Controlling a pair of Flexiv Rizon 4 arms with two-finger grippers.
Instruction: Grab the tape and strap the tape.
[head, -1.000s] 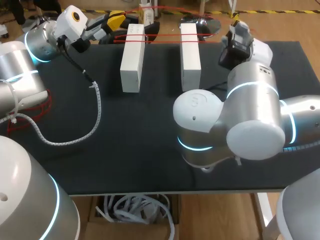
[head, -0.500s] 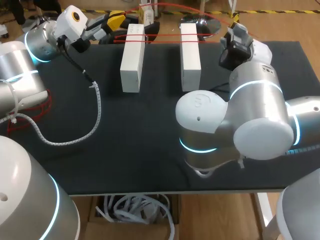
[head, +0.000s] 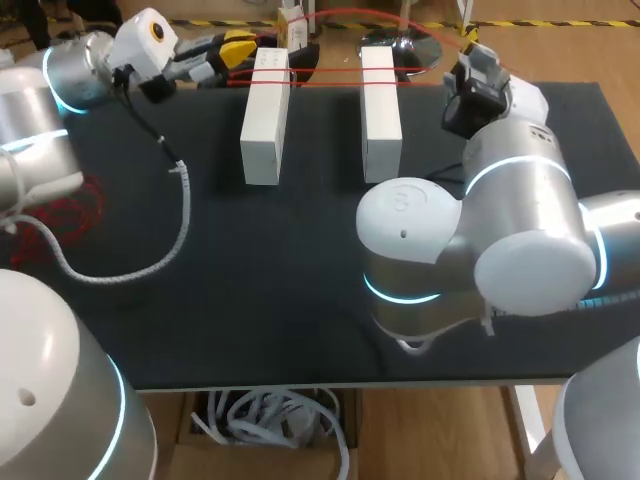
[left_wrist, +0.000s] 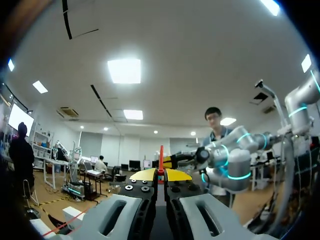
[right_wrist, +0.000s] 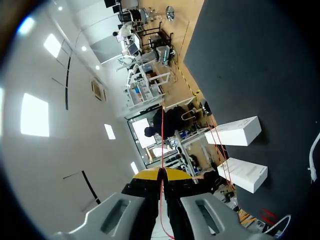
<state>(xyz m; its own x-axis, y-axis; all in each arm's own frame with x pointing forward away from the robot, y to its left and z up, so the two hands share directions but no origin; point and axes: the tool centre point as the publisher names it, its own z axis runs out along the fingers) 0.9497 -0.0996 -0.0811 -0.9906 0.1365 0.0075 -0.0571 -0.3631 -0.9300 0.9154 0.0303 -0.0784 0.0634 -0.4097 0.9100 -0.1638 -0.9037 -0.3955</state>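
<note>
A thin red tape (head: 320, 72) runs taut across the tops of two white boxes (head: 265, 115) (head: 381, 100) at the back of the black table, and another strand arcs above them. At the far left, my left gripper (head: 238, 45) is shut on one end of the tape. My right gripper (head: 468, 42) sits at the far right, beyond the right box, shut on the other end. In the left wrist view the tape (left_wrist: 161, 155) rises from between the closed yellow tips (left_wrist: 161, 173). In the right wrist view the tape (right_wrist: 162, 130) runs straight up the picture from the closed tips (right_wrist: 162, 172).
My left arm's white corrugated cable (head: 185, 220) hangs over the left of the table (head: 260, 290). My right arm's bulky joints (head: 470, 260) cover the right half, in front of the boxes.
My left arm has swung back and its gripper has shifted slightly right along the far edge. The red arc of tape over the boxes has risen and widened. My right arm has barely moved.
</note>
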